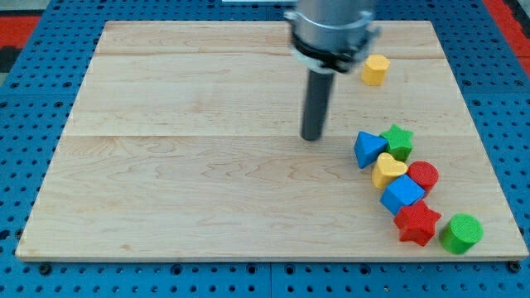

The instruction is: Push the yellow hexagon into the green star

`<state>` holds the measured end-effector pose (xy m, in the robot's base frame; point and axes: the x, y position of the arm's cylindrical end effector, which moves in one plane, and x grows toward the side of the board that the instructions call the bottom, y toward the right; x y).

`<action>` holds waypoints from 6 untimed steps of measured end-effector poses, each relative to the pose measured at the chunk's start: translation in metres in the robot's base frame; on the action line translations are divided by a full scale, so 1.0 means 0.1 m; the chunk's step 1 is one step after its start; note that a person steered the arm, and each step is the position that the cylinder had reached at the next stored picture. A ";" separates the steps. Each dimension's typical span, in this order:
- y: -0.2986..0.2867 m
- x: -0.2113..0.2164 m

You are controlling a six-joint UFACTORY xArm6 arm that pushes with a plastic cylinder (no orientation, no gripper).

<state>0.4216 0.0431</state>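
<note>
The yellow hexagon [374,69] sits near the view's top right on the wooden board [166,165]. The green star [398,141] lies lower right, touching a blue triangle [369,150] on its left. My tip [311,137] rests on the board, left of the blue triangle and well below-left of the yellow hexagon, touching no block.
Below the green star runs a cluster: a yellow heart [387,171], a red cylinder [423,175], a blue cube [402,193], a red star [416,223] and a green cylinder [460,233]. The board's right edge is close to them.
</note>
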 end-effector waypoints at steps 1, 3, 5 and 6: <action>0.24 -0.61; 0.69 -1.53; 1.10 -0.98; 1.14 -1.06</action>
<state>0.3153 0.1576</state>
